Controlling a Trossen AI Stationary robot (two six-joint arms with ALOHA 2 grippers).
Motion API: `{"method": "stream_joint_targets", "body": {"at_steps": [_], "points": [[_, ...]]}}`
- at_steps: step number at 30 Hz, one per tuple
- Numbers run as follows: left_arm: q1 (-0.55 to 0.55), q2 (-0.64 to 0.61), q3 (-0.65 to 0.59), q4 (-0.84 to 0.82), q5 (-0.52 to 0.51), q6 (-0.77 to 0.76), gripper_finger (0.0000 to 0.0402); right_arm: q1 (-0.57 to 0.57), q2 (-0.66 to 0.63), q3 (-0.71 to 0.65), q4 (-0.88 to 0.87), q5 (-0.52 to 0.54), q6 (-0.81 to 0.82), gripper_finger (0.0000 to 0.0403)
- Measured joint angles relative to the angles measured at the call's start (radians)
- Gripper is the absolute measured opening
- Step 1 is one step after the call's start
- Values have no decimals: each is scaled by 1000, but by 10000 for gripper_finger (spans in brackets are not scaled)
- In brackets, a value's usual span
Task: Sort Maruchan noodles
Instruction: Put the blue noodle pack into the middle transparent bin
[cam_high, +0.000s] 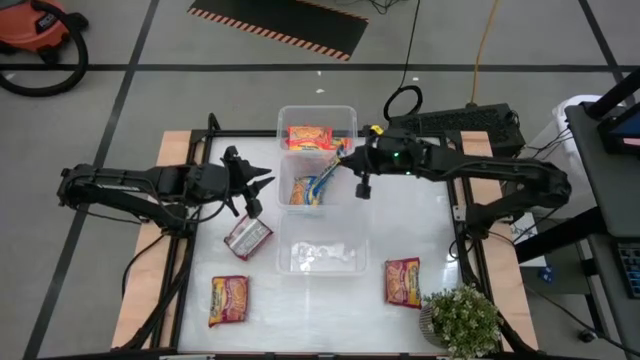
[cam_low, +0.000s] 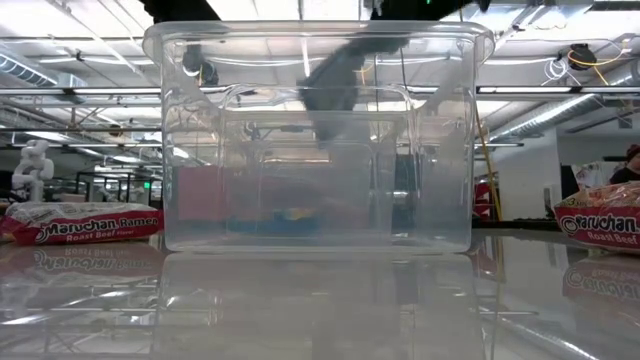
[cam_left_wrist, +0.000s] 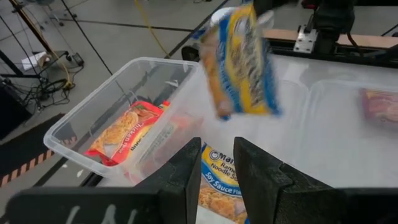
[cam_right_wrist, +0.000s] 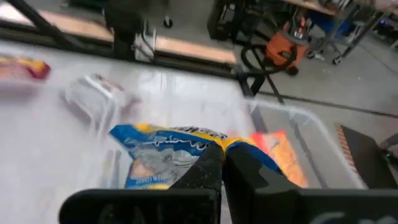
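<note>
Three clear bins (cam_high: 317, 117) mid-table; right gripper (cam_high: 340, 163) jaws clamped on blue-yellow packet (cam_high: 322, 180); left gripper (cam_high: 250, 205) jaws parted, empty.

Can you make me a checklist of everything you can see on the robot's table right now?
Surface: white table with wooden edges.
Job's things: blue-yellow packet hanging from the right hand over the middle bin; another blue-yellow packet inside it; orange packet in the far bin; silver-red packet, orange-yellow packet and red packet on the table.
Clutter: potted plant; near bin with nothing inside.
Hands: right hand shut on the packet; left hand beside the middle bin, holding nothing.
Cables: black loop, yellow cable.
Surroundings: orange vacuum, striped mat.
</note>
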Motion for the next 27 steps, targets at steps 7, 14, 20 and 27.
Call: {"method": "stream_joint_targets", "body": {"at_steps": [7,14,20,27], "points": [[-7,0,0,-12,0,-17,102,-29,86,-113,166,-2,21,0],[-7,0,0,-11,0,-16,102,-29,179,-168,333,-3,54,0],[-5,0,0,-7,0,-15,102,-29,257,-174,487,-3,94,0],[-5,0,0,-12,0,-15,102,-29,277,-174,446,-3,116,0]]}}
